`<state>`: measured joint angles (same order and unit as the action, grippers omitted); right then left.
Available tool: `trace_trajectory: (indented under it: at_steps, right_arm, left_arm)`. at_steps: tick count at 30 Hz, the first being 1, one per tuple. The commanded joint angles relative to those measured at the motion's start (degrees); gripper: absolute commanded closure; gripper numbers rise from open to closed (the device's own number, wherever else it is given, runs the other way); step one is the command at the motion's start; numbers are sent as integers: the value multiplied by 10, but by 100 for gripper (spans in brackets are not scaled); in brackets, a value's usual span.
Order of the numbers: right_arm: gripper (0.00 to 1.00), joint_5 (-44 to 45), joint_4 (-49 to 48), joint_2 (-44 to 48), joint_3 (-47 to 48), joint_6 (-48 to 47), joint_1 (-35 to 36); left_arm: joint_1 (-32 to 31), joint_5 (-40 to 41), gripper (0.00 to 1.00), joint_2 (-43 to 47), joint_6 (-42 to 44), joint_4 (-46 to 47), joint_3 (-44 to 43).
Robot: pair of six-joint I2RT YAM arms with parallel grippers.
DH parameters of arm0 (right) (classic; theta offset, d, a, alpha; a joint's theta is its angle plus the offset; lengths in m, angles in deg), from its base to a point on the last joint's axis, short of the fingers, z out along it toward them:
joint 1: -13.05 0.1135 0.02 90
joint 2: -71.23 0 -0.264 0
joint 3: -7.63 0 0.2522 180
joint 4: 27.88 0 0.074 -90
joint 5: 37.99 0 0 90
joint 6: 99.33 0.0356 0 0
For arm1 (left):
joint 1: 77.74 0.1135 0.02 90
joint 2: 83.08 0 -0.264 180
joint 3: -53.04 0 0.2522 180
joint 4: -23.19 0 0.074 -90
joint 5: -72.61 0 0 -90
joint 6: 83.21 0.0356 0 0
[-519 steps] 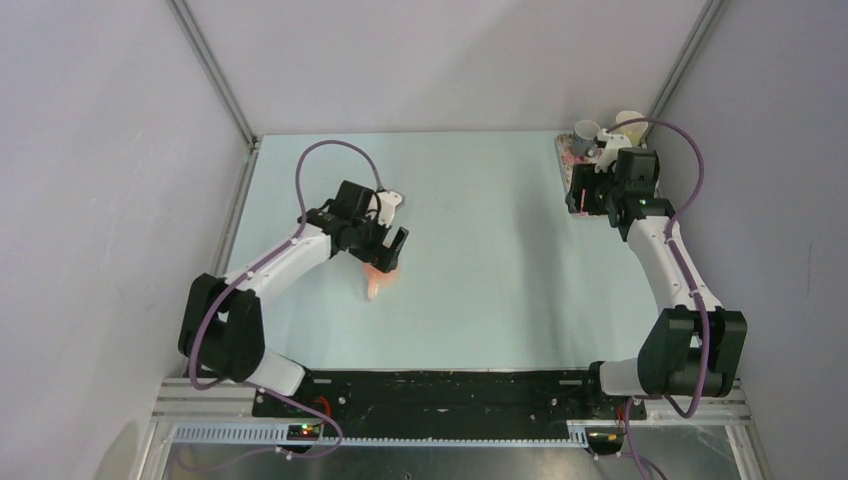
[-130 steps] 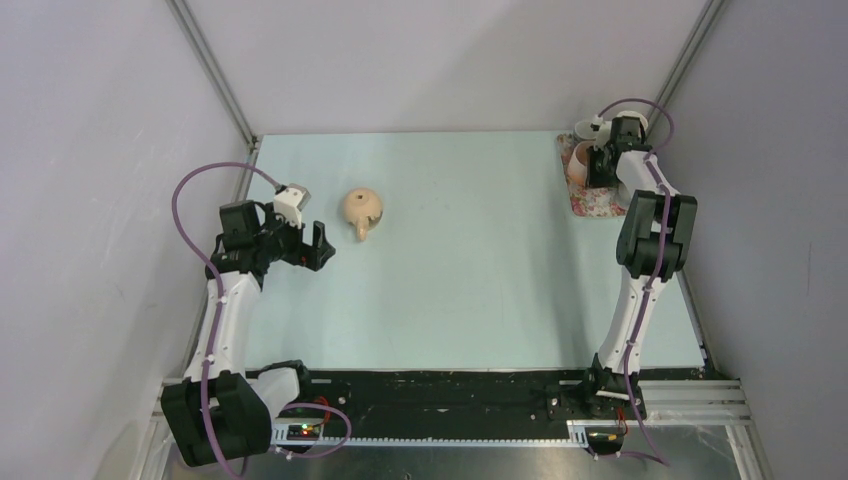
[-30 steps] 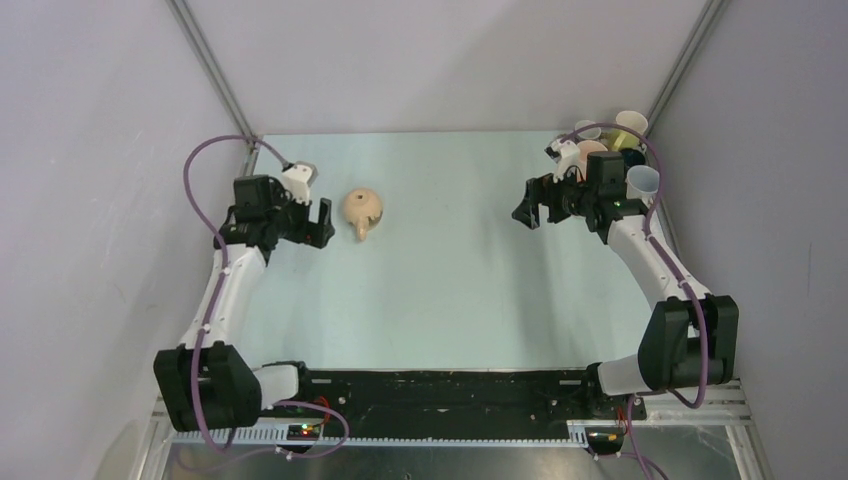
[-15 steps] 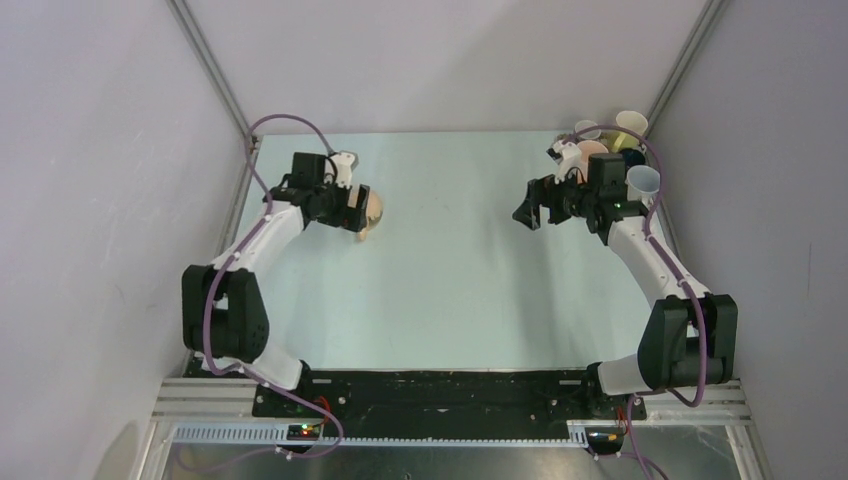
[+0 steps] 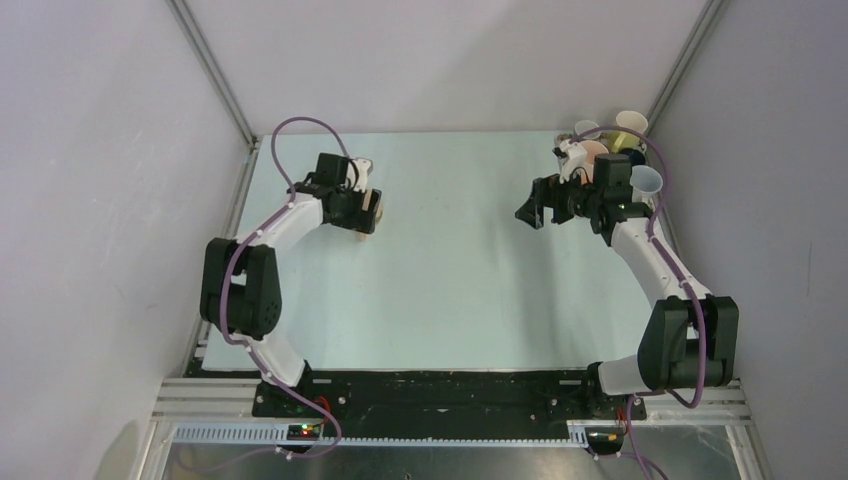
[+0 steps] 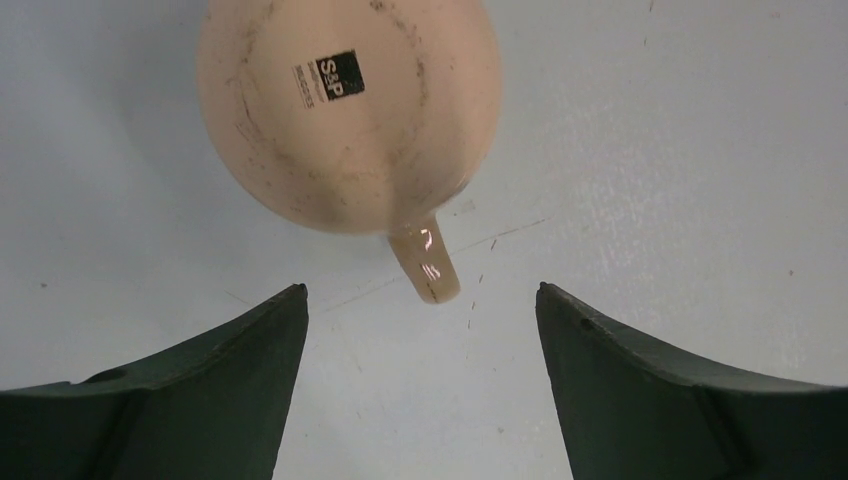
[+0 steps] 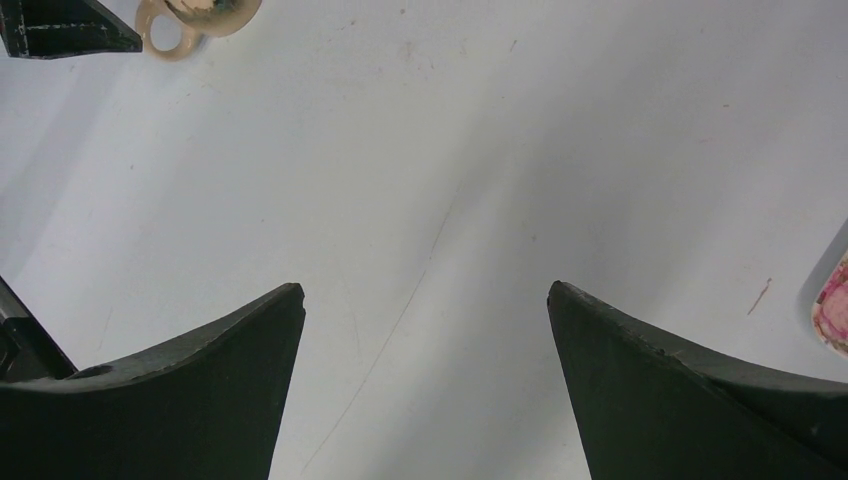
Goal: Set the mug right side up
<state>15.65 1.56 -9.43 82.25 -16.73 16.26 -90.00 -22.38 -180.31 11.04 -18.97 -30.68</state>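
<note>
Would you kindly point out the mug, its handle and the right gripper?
mug [image 6: 350, 110], left wrist view, upturned base.
handle [image 6: 425, 265], left wrist view, its middle.
right gripper [image 5: 529, 203], top external view, between fingertips.

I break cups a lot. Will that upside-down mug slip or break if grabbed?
The mug looks glossy and round, so probably slippery. It seems ceramic: stiff, likely breakable. Standing base-up, it probably won't roll.
</note>
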Motion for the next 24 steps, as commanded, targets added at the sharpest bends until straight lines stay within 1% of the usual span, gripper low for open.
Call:
trace_trajectory:
  at_steps: [1, 6, 8, 11, 14, 20, 22, 24]
  right_arm:
    - [3, -18, -24, 17, -2, 12, -11]
    - [4, -22, -26, 17, -3, 14, -13]
    - [4, -22, -26, 15, -3, 15, -13]
    - [4, -22, -25, 15, -3, 14, -14]
    - [4, -22, -25, 15, -3, 13, -14]
    - [4, -25, -25, 14, -4, 14, -14]
    - [4, -25, -26, 14, -3, 14, -14]
    - [5, -25, -25, 13, -3, 14, -15]
  left_arm:
    - [0, 6, 15, -15, -11, 19, -33]
    - [0, 16, 18, -25, -8, 22, -40]
    - [0, 18, 22, -27, -7, 22, -42]
    - [0, 19, 24, -31, -10, 22, -42]
    - [0, 18, 28, -33, -11, 22, -42]
    - [0, 13, 30, -47, -17, 21, -44]
    - [0, 13, 32, -52, -19, 21, -46]
    - [1, 12, 37, -56, -20, 21, -48]
